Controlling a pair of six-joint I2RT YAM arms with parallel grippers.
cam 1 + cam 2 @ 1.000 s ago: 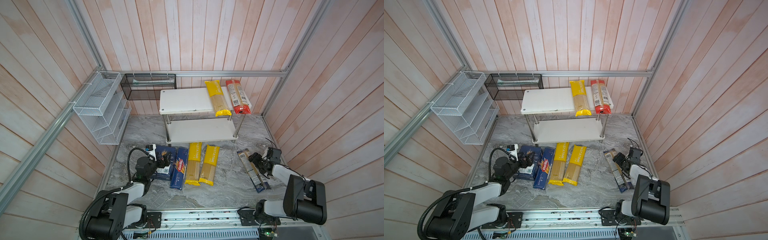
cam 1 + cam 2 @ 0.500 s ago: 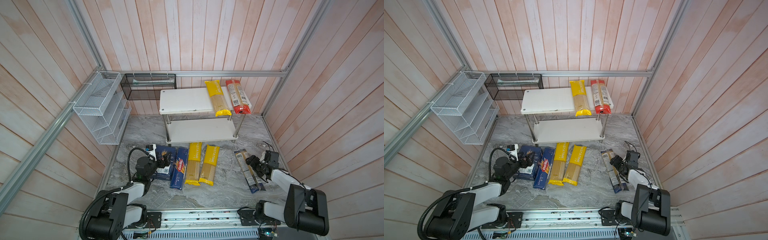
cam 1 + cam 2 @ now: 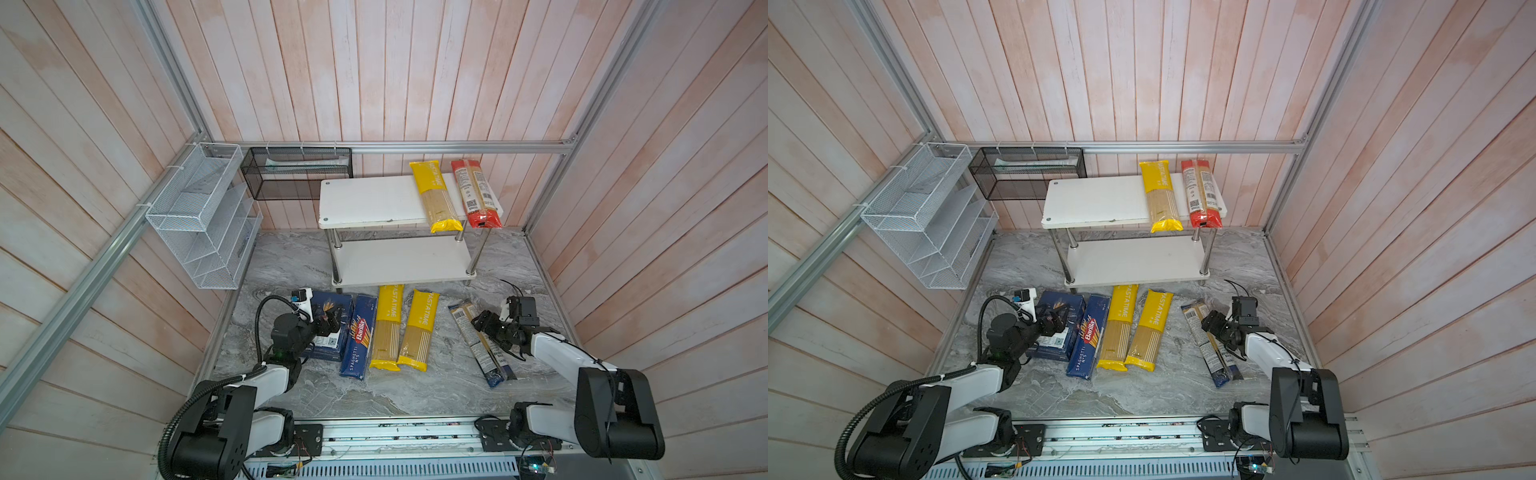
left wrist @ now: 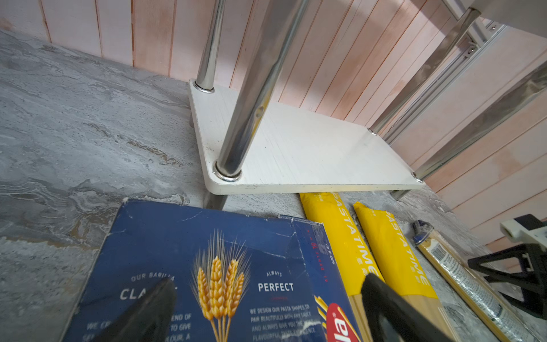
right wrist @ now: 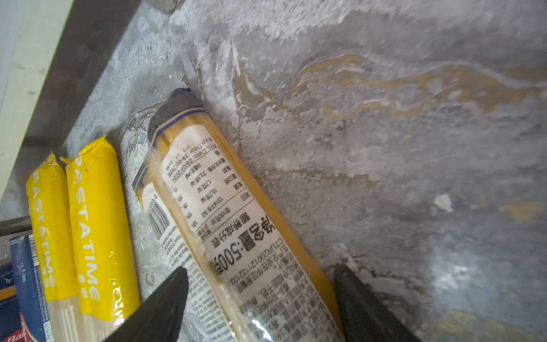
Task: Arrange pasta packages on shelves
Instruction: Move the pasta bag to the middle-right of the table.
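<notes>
The right gripper has its black jaws spread wide, one finger on either side of the long clear spaghetti bag with dark ends and a white label. It is not yet squeezing the bag, as far as the wrist view shows. In both top views the bag lies flat on the grey marbled tabletop, at about 4 o'clock from the table's middle. Its long axis runs from 11 to 5 o'clock, and the claw crosses its 11 o'clock half. The white two-tier rack of rounded boards on chrome posts stands at roughly 11 o'clock from the claw. The left gripper, also open, hovers over the wide blue Barilla cardboard box at 8 o'clock, much farther from the bag, so this pick looks to be the right arm's.
</notes>
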